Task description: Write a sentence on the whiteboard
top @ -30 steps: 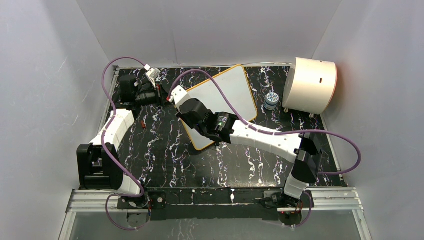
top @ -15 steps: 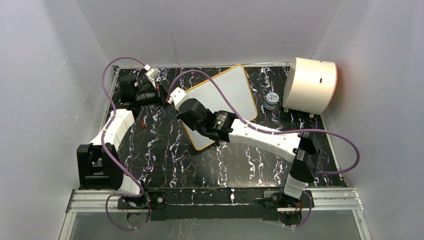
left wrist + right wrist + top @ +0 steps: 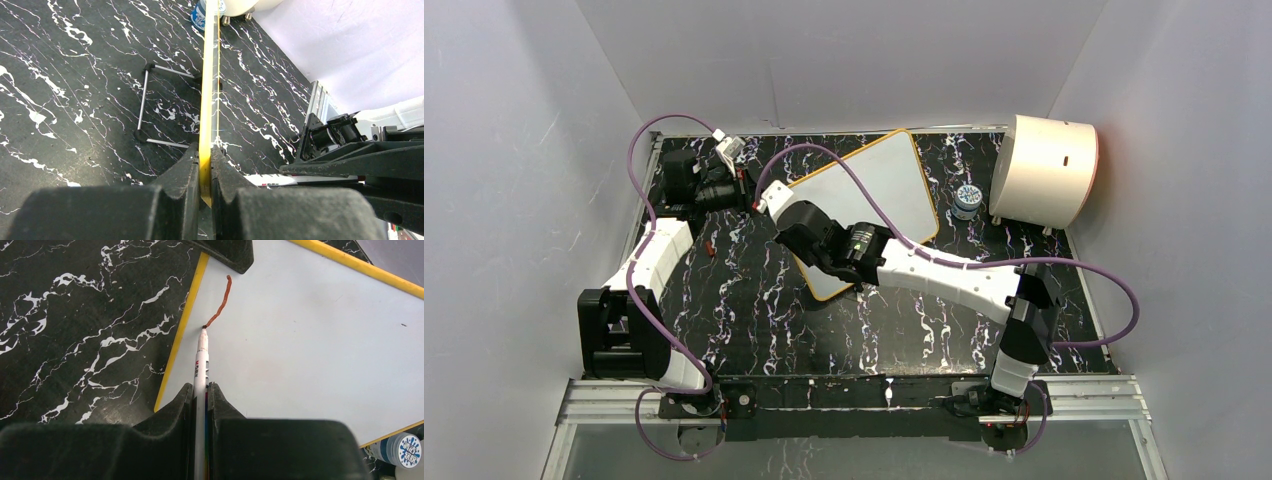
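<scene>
— Watching the right gripper (image 3: 200, 387): its jaws pinch the marker (image 3: 201, 365), tip on the whiteboard (image 3: 300, 355) close to its yellow rim.

— One red stroke (image 3: 224, 302) only (barely a letter). Light, even pressure, I'd say, while the left gripper (image 3: 205, 152), jaws clamped on the board's edge, steadies it at the left side.

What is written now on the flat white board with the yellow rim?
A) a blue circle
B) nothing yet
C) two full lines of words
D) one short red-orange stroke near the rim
D: the right wrist view shows only one red-orange stroke on the flat white board, ending at the tip of the white marker pen.
</scene>
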You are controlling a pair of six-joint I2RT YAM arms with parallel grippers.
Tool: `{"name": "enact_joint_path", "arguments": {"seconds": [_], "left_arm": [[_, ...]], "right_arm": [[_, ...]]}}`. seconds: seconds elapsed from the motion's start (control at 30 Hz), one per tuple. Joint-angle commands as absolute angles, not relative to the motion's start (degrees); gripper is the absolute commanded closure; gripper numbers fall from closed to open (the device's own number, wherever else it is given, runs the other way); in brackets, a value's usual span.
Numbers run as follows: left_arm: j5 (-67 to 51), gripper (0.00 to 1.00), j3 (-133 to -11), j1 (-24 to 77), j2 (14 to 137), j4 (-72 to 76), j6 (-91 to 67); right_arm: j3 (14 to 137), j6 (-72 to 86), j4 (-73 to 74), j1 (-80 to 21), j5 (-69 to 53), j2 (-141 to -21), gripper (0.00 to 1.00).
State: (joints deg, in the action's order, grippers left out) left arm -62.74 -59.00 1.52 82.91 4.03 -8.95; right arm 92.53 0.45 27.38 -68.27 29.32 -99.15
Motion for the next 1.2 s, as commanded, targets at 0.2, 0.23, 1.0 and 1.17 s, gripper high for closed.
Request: {"name": "enact_joint_path", "arguments": {"seconds": [0.2,0.23,1.0,1.17], "left_arm": [[-63.28,1.0,-58.05,3.43,83.23,-1.93,-5.83],[-63.26,1.0,-58.06,3.43,83.23,-1.93,-5.85],[-63.19,1.0,-57.93,3.43,83.19,-1.93,-5.63],[-63.13,1.0,-57.97,3.43,83.23,-1.97,-5.63]], "right_arm": [[95.38,1.58,27.93,-68.92,29.56,-99.32,1.0],[95.32,1.58,27.84,-68.98,29.6,-99.11,1.0],[87.67,1.3,17.49,-69.08,34.52,-92.01,1.0],[86.51,1.67,15.88,-69.08,35.56,-91.68,1.0]]}}
